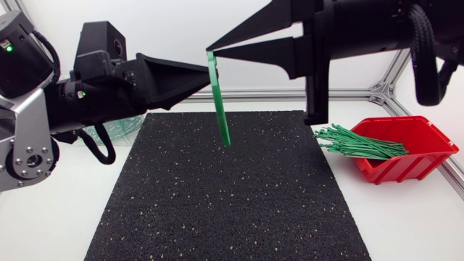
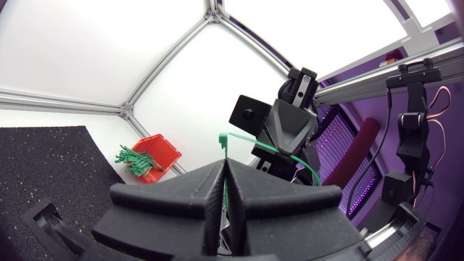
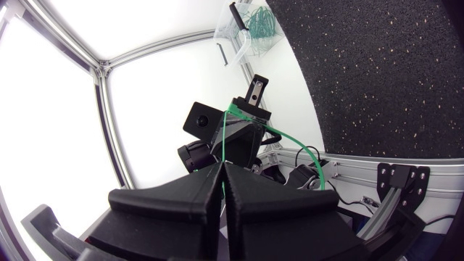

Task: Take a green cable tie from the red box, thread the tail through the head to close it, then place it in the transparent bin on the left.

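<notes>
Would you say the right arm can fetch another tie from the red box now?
Probably not: the right pincer is shut on the green cable tie, as is the left pincer; the way to the red box looks free.

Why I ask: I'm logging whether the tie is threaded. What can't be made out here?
Tail through head: head view, the right arm's fingers cover the top end of the cable tie.
Transparent bin: head view, mostly behind the left arm.
Tie count in the red box: head view, strands overlap, too small.
</notes>
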Tool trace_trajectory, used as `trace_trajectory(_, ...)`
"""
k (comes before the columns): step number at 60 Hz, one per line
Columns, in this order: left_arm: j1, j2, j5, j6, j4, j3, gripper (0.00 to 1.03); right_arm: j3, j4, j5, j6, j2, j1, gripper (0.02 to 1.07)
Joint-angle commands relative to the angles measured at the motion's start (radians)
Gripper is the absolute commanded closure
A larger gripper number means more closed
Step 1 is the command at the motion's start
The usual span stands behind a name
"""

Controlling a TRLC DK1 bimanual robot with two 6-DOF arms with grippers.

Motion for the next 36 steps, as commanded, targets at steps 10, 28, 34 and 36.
trace_trajectory(10, -0.007, -0.002, 0.008, -0.025, 0.022, -0.019, 1.00, -0.025, 0.008, 0.003, 0.026, 0.018, 0.016, 1.02)
trace_trajectory(28, -0.004, -0.005, 0.006, -0.022, 0.022, -0.018, 1.00, -0.030, 0.003, 0.000, 0.024, 0.015, 0.017, 1.01)
trace_trajectory(34, -0.003, -0.005, 0.005, -0.022, 0.022, -0.019, 1.00, -0.033, 0.001, -0.001, 0.023, 0.007, 0.014, 1.01)
trace_trajectory(36, -0.003, -0.005, 0.005, -0.022, 0.022, -0.018, 1.00, -0.033, 0.001, 0.000, 0.023, 0.002, 0.013, 1.02)
